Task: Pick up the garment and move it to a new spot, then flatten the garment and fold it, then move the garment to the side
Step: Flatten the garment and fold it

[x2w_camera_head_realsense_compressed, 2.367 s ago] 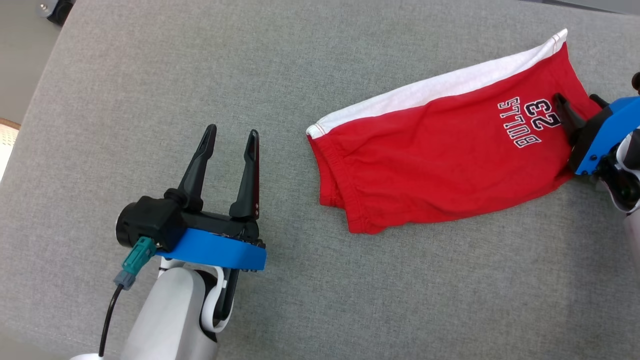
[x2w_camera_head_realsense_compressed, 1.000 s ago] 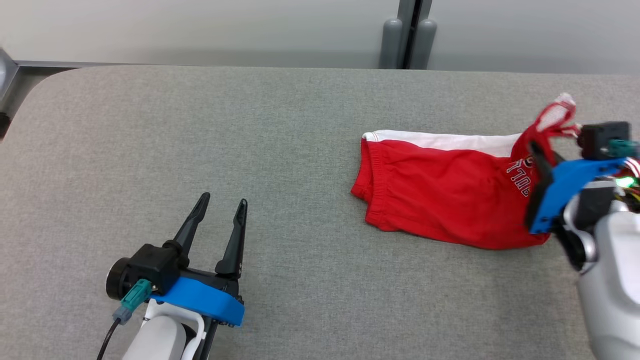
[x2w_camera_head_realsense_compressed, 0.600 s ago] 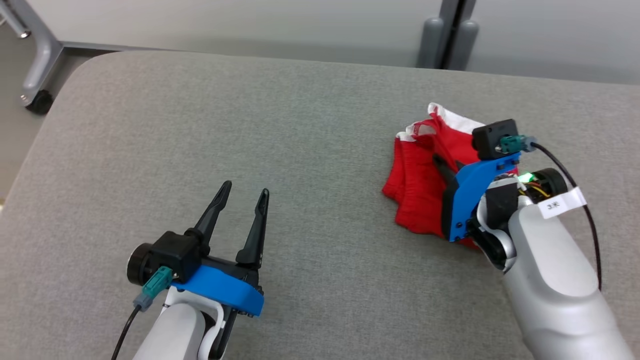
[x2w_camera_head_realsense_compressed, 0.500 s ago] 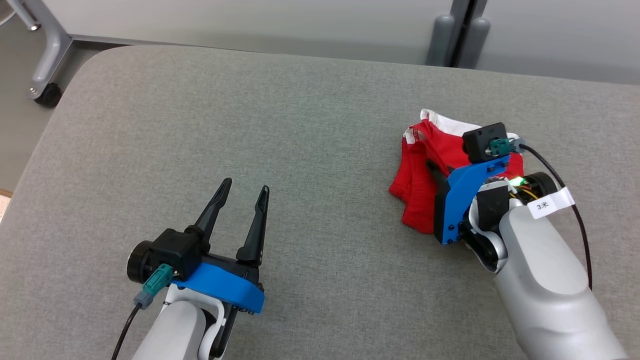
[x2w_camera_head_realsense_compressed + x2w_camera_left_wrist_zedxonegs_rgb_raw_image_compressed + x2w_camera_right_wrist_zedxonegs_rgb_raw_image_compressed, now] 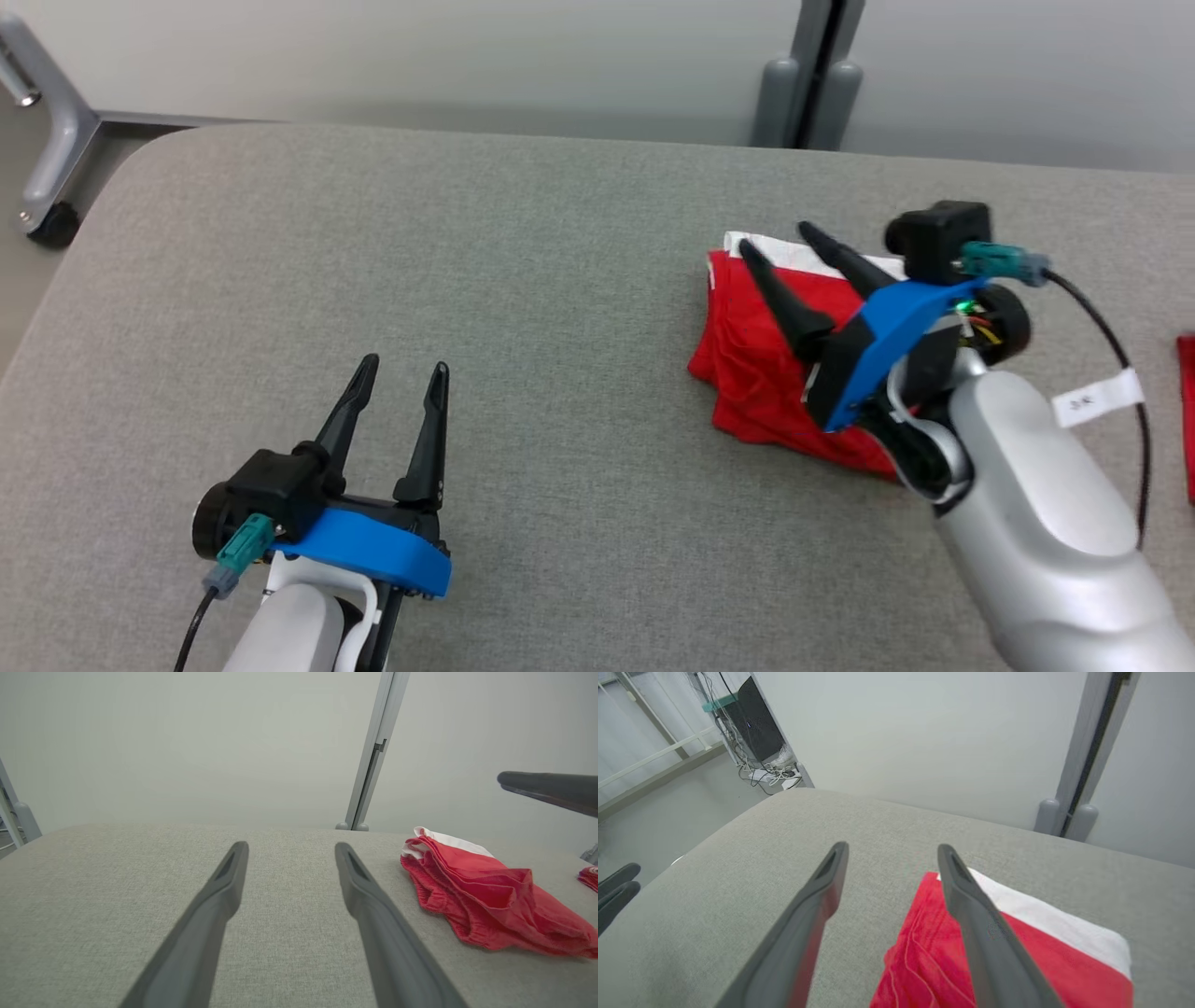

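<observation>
The right gripper [image 5: 775, 237] has just let go. Its two long dark fingers, open and down on the cloth a second ago, now stand spread wide and lifted clear, pointing away from the robot with nothing between them. Directly beneath them lie the red cotton shorts with a white side panel [image 5: 747, 373]. They are no longer stretched out long but doubled over on themselves into a short, thick bundle, with the white strip showing along the far edge under the fingertips. I'd say the fold has been laid and released. The bundle looks rumpled along its left edge rather than crisp, though, so it may want smoothing before it gets shifted to the side. A little to that gripper's right lies a strip of other red cloth [image 5: 1186, 420], apart from the shorts. Well off to its left, the left gripper [image 5: 404, 364] hovers over the grey fabric-covered table top [image 5: 560, 280], fingers apart and empty, just as it was before. Beyond the right gripper's fingertips come the table's far edge, then a pale wall [image 5: 373, 56] and a grey upright post [image 5: 808, 93].
</observation>
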Controlling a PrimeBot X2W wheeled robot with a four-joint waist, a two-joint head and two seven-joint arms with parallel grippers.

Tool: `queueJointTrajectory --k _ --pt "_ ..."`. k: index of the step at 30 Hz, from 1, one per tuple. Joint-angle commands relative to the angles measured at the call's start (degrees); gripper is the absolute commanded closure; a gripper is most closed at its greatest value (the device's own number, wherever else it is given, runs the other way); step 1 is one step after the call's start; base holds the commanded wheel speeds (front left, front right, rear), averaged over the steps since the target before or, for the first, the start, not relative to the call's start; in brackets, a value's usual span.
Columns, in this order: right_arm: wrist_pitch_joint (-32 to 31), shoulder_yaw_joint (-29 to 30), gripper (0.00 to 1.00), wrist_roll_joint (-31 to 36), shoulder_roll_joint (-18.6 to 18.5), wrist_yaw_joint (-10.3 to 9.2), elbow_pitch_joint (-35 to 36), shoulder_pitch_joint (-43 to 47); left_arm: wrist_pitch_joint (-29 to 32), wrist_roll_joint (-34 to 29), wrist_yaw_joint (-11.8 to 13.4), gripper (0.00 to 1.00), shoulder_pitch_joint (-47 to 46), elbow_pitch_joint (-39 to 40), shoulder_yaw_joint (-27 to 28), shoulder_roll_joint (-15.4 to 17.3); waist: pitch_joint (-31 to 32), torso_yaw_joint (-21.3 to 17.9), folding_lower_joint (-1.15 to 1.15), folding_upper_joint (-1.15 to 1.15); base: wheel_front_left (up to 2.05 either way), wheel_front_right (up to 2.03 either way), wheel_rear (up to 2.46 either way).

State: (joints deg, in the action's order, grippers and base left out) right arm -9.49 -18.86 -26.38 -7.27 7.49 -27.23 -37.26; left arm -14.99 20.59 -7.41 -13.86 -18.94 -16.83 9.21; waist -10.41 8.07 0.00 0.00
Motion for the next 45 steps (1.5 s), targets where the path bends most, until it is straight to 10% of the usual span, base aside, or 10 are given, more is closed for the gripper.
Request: queueJointTrajectory --k 1,14,16,21,30,38,39,40,45 --pt "0.5 0.7 0.00 0.5 -1.2 0.02 0.8 1.5 -0.3 -0.2 0.0 0.00 0.8 0.1 0.6 0.3 1.4 -1.5 0.00 0.00 0.00 0.00 0.00" --pt "6.0 14.4 0.00 12.6 -3.6 0.02 -2.5 10.3 -0.3 -1.5 0.0 0.00 -0.4 0.3 1.5 0.3 1.1 -3.3 0.00 0.00 0.00 0.00 0.00" --pt "7.2 13.9 0.65 14.2 -2.9 0.01 -4.8 9.2 -0.3 -1.5 -0.1 0.00 -1.6 0.0 0.8 0.5 0.6 -2.7 0.00 0.00 0.00 0.00 0.00" --pt "9.6 10.0 1.00 18.1 -0.2 0.02 -11.4 7.0 -0.3 -0.9 -0.1 0.00 -3.6 -0.5 0.2 0.4 0.0 -1.5 0.00 0.00 0.00 0.00 0.00" --pt "8.5 -6.0 1.00 12.4 3.4 0.02 -16.1 7.7 -0.3 0.0 -0.1 0.00 -1.6 -1.5 0.6 0.8 2.1 -1.2 0.00 0.00 0.00 0.00 0.00" --pt "3.8 -17.4 1.00 -9.3 0.0 0.00 2.8 14.6 -0.3 0.4 0.3 0.00 2.3 -1.0 3.9 0.8 4.9 -4.2 0.00 0.00 0.00 0.00 0.00" --pt "4.5 -16.7 0.79 -10.1 -1.0 0.01 5.3 15.5 -0.2 0.4 0.4 0.00 2.7 -0.8 4.6 0.7 5.2 -4.8 0.00 0.00 0.00 0.00 0.00" --pt "5.4 -15.3 0.00 -10.6 -1.8 0.01 7.6 16.6 -0.3 0.4 0.4 0.00 3.1 -0.6 5.0 0.6 5.5 -5.2 0.00 0.00 0.00 0.00 0.00" --pt "10.2 -3.7 0.00 -7.3 -3.4 0.02 14.7 21.9 -0.3 0.2 1.0 0.00 5.6 0.2 8.0 0.6 6.9 -8.3 0.00 0.00 0.00 0.00 0.00"
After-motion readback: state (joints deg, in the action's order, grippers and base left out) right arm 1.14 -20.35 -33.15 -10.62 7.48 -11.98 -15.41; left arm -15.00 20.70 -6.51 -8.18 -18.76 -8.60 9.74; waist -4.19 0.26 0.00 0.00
